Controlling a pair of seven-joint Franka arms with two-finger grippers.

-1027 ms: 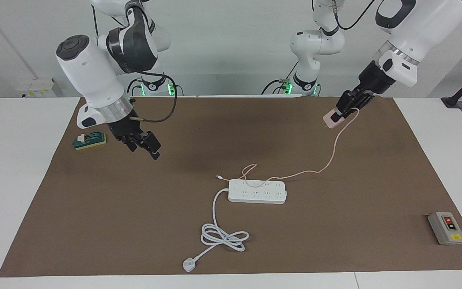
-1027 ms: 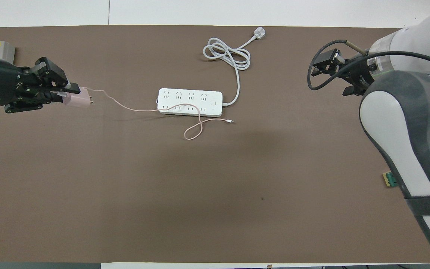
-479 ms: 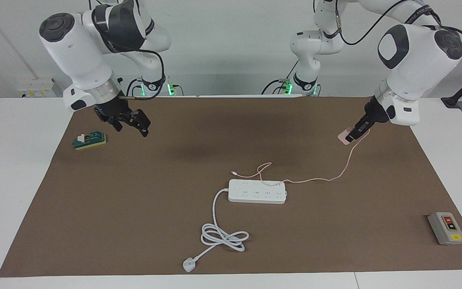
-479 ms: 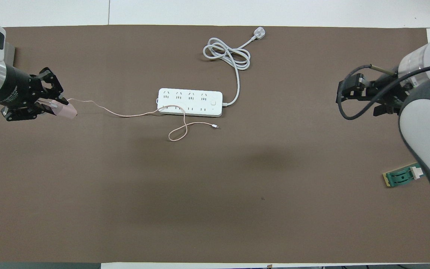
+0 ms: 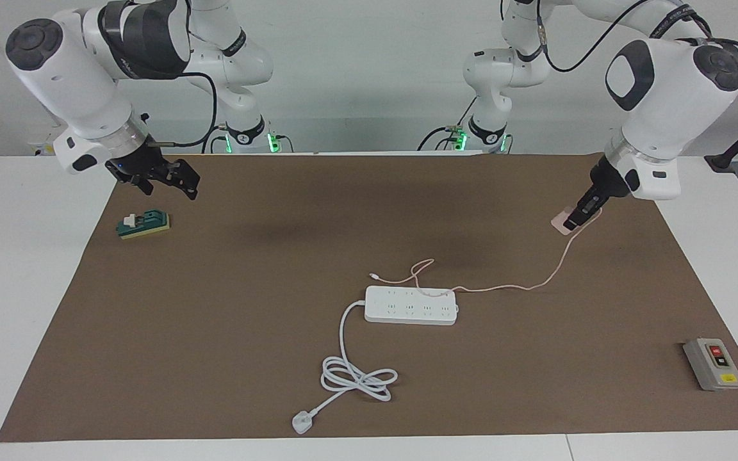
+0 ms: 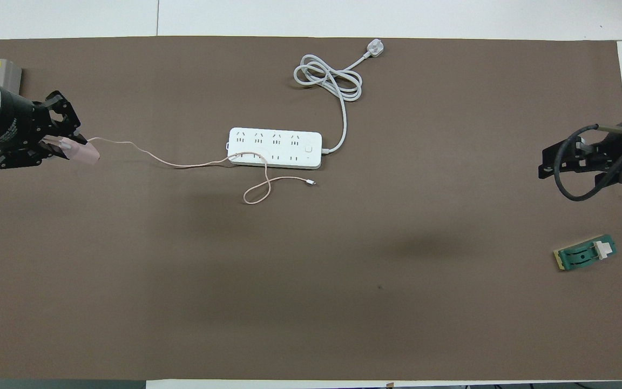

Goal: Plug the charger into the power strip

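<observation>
While my left gripper [image 5: 575,222] stays high over the brown mat [image 5: 279,358] at the left arm's end of the table, its fingers are clamped on the charger [image 5: 561,223] — the small pink cube shows just under the fingertips, well clear of the mat. From the cube its thin pink cable [image 5: 539,282] sags down to the mat, runs toward the middle of the table, crosses over the top of the strip [image 5: 411,305] and ends in a small loop with its free tip lying on the mat just nearer to me than the strip. That strip lies flat near the middle of the mat, sockets up, nothing plugged into it. Its thick white cord [image 5: 356,378] leaves the end toward the right arm and coils farther from me, ending in a white plug [image 5: 302,422] near the mat's edge. My right gripper [image 5: 165,181] hangs with jaws apart — holding nothing — over the mat beside a green block [image 5: 143,224]. A grey switch box [image 5: 713,364] sits at the left arm's end.
</observation>
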